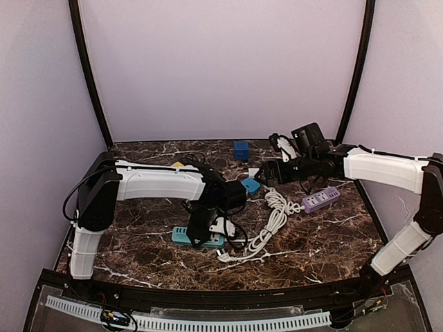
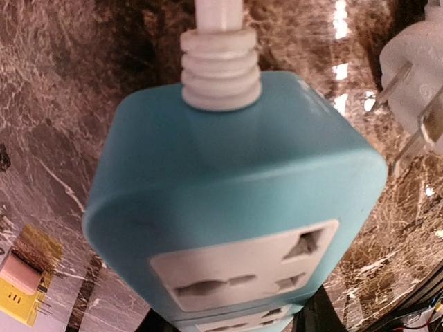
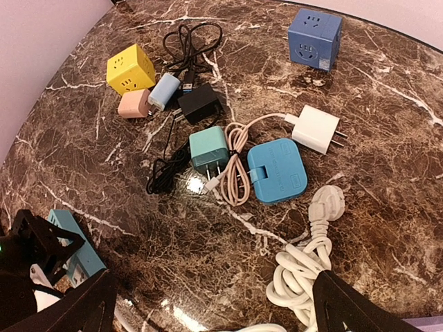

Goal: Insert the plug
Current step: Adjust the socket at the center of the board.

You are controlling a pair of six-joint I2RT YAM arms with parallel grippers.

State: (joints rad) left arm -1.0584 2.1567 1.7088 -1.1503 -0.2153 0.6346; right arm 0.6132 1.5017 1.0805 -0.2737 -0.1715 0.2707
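Observation:
A teal power strip [image 2: 228, 180] fills the left wrist view, its white socket face [image 2: 242, 266] turned toward the camera. My left gripper [image 2: 239, 325] is shut on the strip's sides, and only the dark fingertips [image 2: 322, 315] show. From above, the strip [image 1: 181, 236] lies on the marble in front of the arms. A white plug [image 2: 415, 76] with bare prongs lies just to the right of the strip. My right gripper [image 1: 268, 171] hangs open over the table's middle, its fingers [image 3: 360, 308] wide apart with nothing between them.
Below the right gripper lie a coiled white cable [image 3: 297, 277] with its own plug [image 3: 329, 205], a blue flat adapter [image 3: 277, 171], a teal charger [image 3: 210, 151], a white charger [image 3: 317, 128], a yellow cube [image 3: 130, 69] and a blue cube socket [image 3: 315, 38]. A purple strip [image 1: 320, 199] lies to the right.

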